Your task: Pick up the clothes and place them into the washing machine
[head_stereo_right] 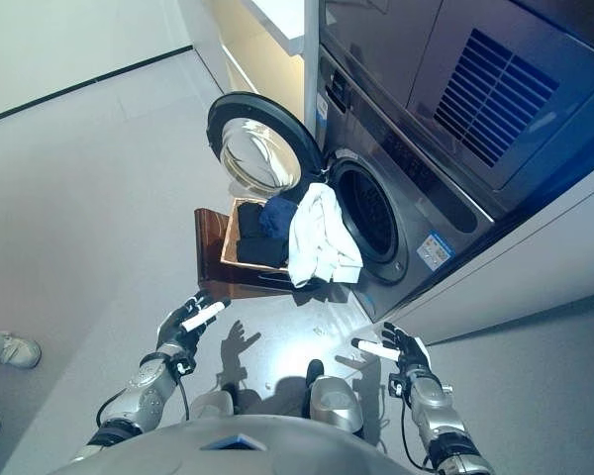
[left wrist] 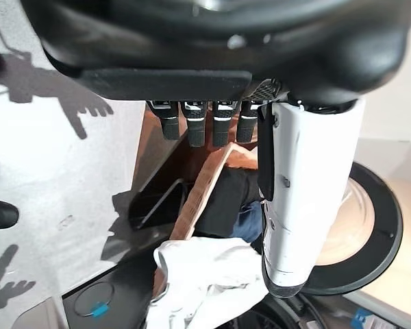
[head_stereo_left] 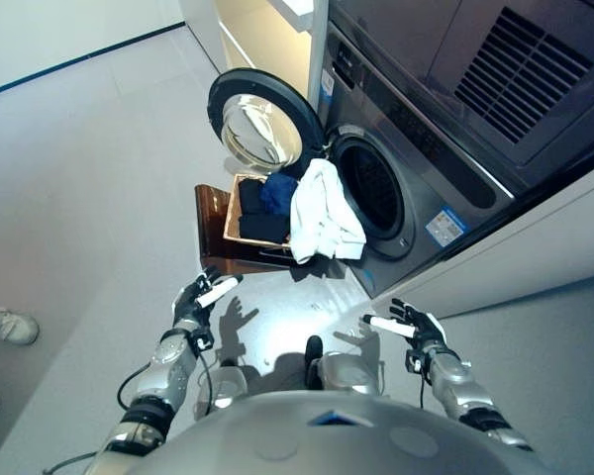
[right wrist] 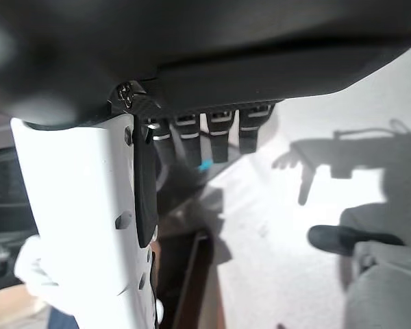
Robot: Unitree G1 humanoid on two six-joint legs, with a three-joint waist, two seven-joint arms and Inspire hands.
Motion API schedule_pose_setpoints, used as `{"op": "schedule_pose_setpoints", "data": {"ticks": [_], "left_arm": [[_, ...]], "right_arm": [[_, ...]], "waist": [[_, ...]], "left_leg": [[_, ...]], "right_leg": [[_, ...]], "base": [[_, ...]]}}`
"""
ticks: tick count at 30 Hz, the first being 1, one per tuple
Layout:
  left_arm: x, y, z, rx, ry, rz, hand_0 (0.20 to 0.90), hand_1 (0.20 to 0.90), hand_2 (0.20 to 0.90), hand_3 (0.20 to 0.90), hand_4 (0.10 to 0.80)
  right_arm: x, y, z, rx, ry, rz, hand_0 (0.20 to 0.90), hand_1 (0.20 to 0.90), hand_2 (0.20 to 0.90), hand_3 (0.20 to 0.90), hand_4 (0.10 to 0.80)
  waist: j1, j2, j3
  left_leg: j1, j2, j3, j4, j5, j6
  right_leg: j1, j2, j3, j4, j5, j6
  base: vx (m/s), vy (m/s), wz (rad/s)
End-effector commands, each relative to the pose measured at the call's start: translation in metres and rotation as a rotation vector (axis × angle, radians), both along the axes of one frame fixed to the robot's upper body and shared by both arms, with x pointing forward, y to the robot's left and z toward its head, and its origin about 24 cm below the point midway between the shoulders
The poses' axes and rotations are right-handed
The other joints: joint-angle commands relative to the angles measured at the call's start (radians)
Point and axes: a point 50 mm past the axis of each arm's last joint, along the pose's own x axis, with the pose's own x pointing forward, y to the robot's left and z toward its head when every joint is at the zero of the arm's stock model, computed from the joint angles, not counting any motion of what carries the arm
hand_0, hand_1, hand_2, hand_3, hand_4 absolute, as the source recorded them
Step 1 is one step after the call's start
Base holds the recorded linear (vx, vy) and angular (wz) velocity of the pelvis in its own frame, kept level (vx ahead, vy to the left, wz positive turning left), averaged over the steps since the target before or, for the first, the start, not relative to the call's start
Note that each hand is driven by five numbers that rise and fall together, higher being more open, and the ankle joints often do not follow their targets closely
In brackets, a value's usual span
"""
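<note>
The white garment [head_stereo_left: 324, 213] is draping over the wooden basket [head_stereo_left: 236, 213] rim, ahead of both empty robot hands; the left robot hand [head_stereo_left: 200, 297], fingers relaxed like the right robot hand [head_stereo_left: 413, 325], is sitting nearer.

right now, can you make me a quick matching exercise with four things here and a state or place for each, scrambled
Things:
1. washer door
2. white cloth
3. dark clothes
4. left hand

States or places:
A. lying inside the basket
B. open, holding nothing, above the floor
C. swung wide open
D. draped over the basket's edge by the drum opening

Pairs: 1-C, 2-D, 3-A, 4-B
</note>
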Motion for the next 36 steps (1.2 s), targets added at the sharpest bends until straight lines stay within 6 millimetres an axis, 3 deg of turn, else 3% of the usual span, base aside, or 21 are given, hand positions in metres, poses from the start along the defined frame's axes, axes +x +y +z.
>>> {"op": "schedule_pose_setpoints", "data": {"ticks": [1, 4, 8, 9, 10, 12, 16, 18, 19, 23, 27, 30, 33, 35, 36], "left_arm": [[0.023, 0.019, 0.031, 0.059, -0.19, 0.007, 0.9, 0.9, 0.9, 0.9, 0.8], [0.021, 0.02, 0.032, 0.063, -0.191, 0.003, 0.9, 0.9, 0.9, 0.9, 0.8], [0.022, 0.019, 0.032, 0.067, -0.194, -0.01, 0.9, 0.9, 0.9, 0.9, 0.8], [0.025, 0.019, 0.034, 0.075, -0.202, -0.015, 0.9, 0.9, 0.9, 0.9, 0.8], [0.025, 0.019, 0.034, 0.075, -0.202, -0.015, 0.9, 0.9, 0.9, 0.9, 0.8], [0.026, 0.025, 0.037, 0.099, -0.215, -0.011, 0.9, 0.9, 0.9, 0.9, 0.8], [0.024, 0.034, 0.04, 0.122, -0.217, -0.001, 0.9, 0.9, 0.9, 0.9, 0.8], [0.022, 0.038, 0.042, 0.138, -0.217, -0.003, 0.9, 0.9, 0.9, 0.9, 0.8], [0.022, 0.038, 0.042, 0.138, -0.217, -0.003, 0.9, 0.9, 0.9, 0.9, 0.8], [0.022, 0.041, 0.042, 0.158, -0.206, -0.009, 0.9, 0.9, 0.9, 0.9, 0.8], [0.016, 0.044, 0.038, 0.164, -0.175, -0.017, 0.9, 0.9, 0.9, 0.9, 0.8], [0.009, 0.045, 0.033, 0.152, -0.147, 0.004, 0.9, 0.9, 0.9, 0.9, 0.8], [0.007, 0.046, 0.031, 0.151, -0.134, -0.003, 0.9, 0.9, 0.9, 0.9, 0.8], [0.007, 0.047, 0.03, 0.14, -0.137, 0.019, 0.9, 0.9, 0.9, 0.9, 0.8], [0.007, 0.047, 0.03, 0.14, -0.136, 0.019, 0.9, 0.9, 0.9, 0.9, 0.8]], "right_arm": [[0.026, -0.008, 0.017, -0.025, -0.14, -0.001, 0.9, 0.9, 0.9, 0.9, 0.8], [0.024, -0.006, 0.015, -0.019, -0.13, 0.006, 0.9, 0.9, 0.9, 0.9, 0.8], [0.022, -0.002, 0.012, -0.008, -0.119, 0.004, 0.9, 0.9, 0.9, 0.9, 0.8], [0.022, 0.004, 0.009, 0.011, -0.109, 0.004, 0.9, 0.9, 0.9, 0.9, 0.8], [0.022, 0.004, 0.009, 0.011, -0.109, 0.004, 0.9, 0.9, 0.9, 0.9, 0.8], [0.033, 0.014, 0.01, 0.023, -0.12, 0.054, 0.9, 0.9, 0.9, 0.9, 0.8], [0.039, 0.023, 0.014, 0.048, -0.148, 0.101, 0.9, 0.9, 0.9, 0.9, 0.8], [0.037, 0.024, 0.014, 0.056, -0.149, 0.099, 0.9, 0.9, 0.9, 0.9, 0.8], [0.037, 0.024, 0.014, 0.056, -0.149, 0.099, 0.9, 0.9, 0.9, 0.9, 0.8], [0.038, 0.022, 0.016, 0.048, -0.162, 0.088, 0.9, 0.9, 0.9, 0.9, 0.8], [0.04, 0.019, 0.018, 0.039, -0.167, 0.081, 0.9, 0.9, 0.9, 0.9, 0.8], [0.041, 0.02, 0.019, 0.039, -0.17, 0.08, 0.9, 0.9, 0.9, 0.9, 0.8], [0.041, 0.018, 0.018, 0.037, -0.168, 0.072, 0.9, 0.9, 0.9, 0.9, 0.8], [0.038, 0.017, 0.016, 0.034, -0.151, 0.067, 0.9, 0.9, 0.9, 0.9, 0.8], [0.038, 0.017, 0.016, 0.034, -0.15, 0.067, 0.9, 0.9, 0.9, 0.9, 0.8]], "waist": [[0.049, 0.012, 0.002], [0.067, 0.024, 0.002], [0.069, 0.029, -0.017], [0.066, 0.027, -0.036], [0.067, 0.026, -0.036], [0.081, 0.02, -0.047], [0.086, 0.01, -0.049], [0.075, 0.012, -0.046], [0.076, 0.011, -0.046], [0.053, 0.028, -0.013], [0.048, 0.045, 0.003], [0.054, 0.05, -0.006], [0.051, 0.05, -0.011], [0.04, 0.023, -0.006], [0.04, 0.026, -0.002]], "left_leg": [[-0.076, -0.004, -0.015, -0.082, 0.093, 0.015], [-0.094, -0.001, -0.013, -0.13, 0.143, 0.001], [-0.079, -0.017, 0.01, -0.113, 0.115, 0.021], [-0.066, -0.04, 0.029, -0.099, 0.086, 0.041], [-0.065, -0.041, 0.031, -0.099, 0.086, 0.041], [-0.055, -0.061, 0.067, -0.076, 0.046, 0.068], [-0.027, -0.09, 0.076, -0.067, 0.014, 0.098], [0.006, -0.117, 0.065, -0.068, -0.009, 0.125], [0.006, -0.117, 0.065, -0.068, -0.009, 0.126], [0.047, -0.149, 0.031, -0.053, -0.032, 0.161], [0.092, -0.162, 0.021, -0.049, -0.052, 0.184], [0.113, -0.158, 0.029, -0.053, -0.07, 0.177], [0.128, -0.139, 0.027, -0.051, -0.095, 0.155], [0.164, -0.132, 0.018, -0.056, -0.131, 0.128], [0.17, -0.128, 0.018, -0.056, -0.134, 0.127]], "right_leg": [[0.125, -0.005, 0.062, -0.025, -0.041, 0.11], [0.178, -0.005, 0.091, -0.041, -0.061, 0.12], [0.204, -0.031, 0.117, -0.039, -0.075, 0.143], [0.211, -0.069, 0.132, -0.042, -0.062, 0.165], [0.212, -0.07, 0.133, -0.042, -0.063, 0.165], [0.181, -0.11, 0.151, -0.01, -0.033, 0.194], [0.16, -0.139, 0.162, 0.047, 0.038, 0.212], [0.128, -0.156, 0.168, 0.166, 0.101, 0.208], [0.127, -0.156, 0.169, 0.168, 0.1, 0.208], [0.056, -0.156, 0.184, 0.38, 0.218, 0.167], [0.032, -0.18, 0.132, 0.486, 0.259, 0.157], [0.019, -0.216, 0.066, 0.443, 0.214, 0.162], [-0.004, -0.225, 0.029, 0.281, 0.141, 0.165], [-0.03, -0.225, 0.029, 0.049, 0.149, 0.198], [-0.021, -0.221, 0.026, 0.043, 0.15, 0.197]], "base": [[0.222, 0.097, -0.17], [0.215, 0.128, -0.51], [0.227, 0.218, -0.55], [0.16, 0.181, -0.21], [0.266, 0.311, -0.28], [0.177, 0.227, -0.33], [0.131, 0.156, -0.34], [0.13, 0.201, -0.12], [0.097, 0.192, -0.1], [0.083, 0.171, 0.12], [0.132, 0.143, 0.34], [0.187, 0.044, 0.1], [0.219, -0.093, 0.06], [0.317, -0.198, -0.15], [0.297, -0.18, -0.28]]}}
